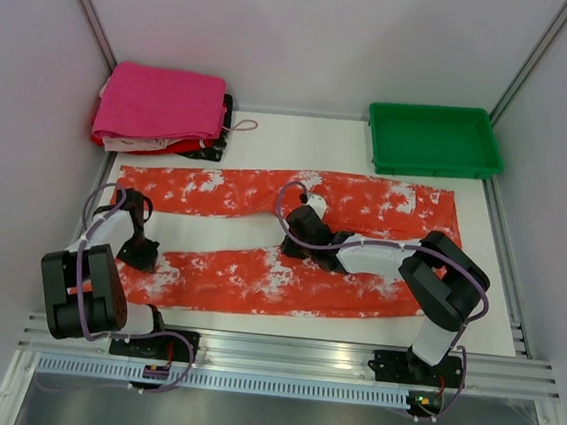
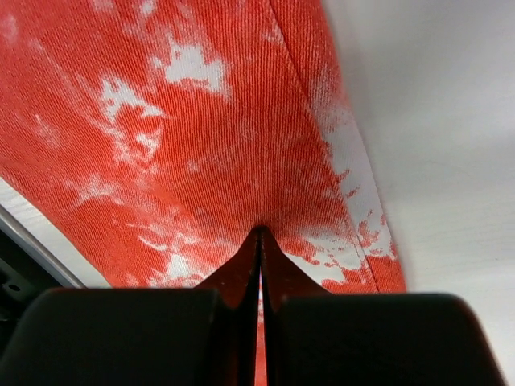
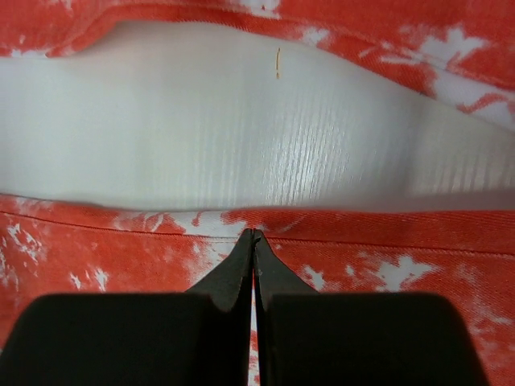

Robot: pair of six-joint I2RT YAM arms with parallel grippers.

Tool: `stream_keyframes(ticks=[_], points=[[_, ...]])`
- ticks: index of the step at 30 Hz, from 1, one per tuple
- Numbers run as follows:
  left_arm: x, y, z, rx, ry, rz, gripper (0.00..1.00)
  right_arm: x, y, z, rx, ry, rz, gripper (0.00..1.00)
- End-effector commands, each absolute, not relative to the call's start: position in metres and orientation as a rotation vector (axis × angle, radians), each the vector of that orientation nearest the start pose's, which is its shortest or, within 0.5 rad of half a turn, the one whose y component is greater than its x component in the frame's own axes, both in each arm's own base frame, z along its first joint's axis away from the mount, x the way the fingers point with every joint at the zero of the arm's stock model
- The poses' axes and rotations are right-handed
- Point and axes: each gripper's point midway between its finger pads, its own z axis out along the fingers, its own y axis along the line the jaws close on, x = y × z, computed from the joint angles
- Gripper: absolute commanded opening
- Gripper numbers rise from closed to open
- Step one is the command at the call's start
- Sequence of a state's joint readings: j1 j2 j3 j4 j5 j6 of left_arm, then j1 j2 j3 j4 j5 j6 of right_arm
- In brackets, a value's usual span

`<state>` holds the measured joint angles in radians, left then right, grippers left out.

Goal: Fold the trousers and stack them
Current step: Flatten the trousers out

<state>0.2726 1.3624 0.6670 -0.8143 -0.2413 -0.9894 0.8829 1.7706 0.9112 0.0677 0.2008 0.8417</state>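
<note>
Free lane: bare table (image 1: 211, 234) strip betw. the two legs of the trousers (image 1: 225, 192), L of centre. R wrist view shows same gap open just ahead. Far edge open too, betw. pink folded cloth stack (image 1: 161, 103) (far-L corner) and green tray (image 1: 433, 142) (far-R corner). Blocks: R arm (image 1: 380, 250) lies low across near leg to mid-table; L arm (image 1: 111, 231) crowds near-L end. Side walls (image 1: 33, 98) shut in both flanks. Near rail (image 1: 280, 351) close to hem, thin margin only.

I can see a magenta-pink folded cloth (image 1: 163, 104) topping a pile at far left, and a green tray (image 1: 434, 139) at far right.
</note>
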Motion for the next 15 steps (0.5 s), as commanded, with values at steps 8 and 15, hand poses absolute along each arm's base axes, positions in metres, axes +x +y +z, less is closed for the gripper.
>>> stream_keyframes(ticks=[8, 15], points=[[0.289, 0.091, 0.000, -1.518, 2.270, 0.149, 0.02, 0.345, 0.333, 0.120, 0.062, 2.231, 0.662, 0.00], [0.312, 0.080, -0.002, -1.494, 2.278, 0.020, 0.02, 0.373, 0.216, 0.156, 0.264, 2.204, 0.436, 0.02]])
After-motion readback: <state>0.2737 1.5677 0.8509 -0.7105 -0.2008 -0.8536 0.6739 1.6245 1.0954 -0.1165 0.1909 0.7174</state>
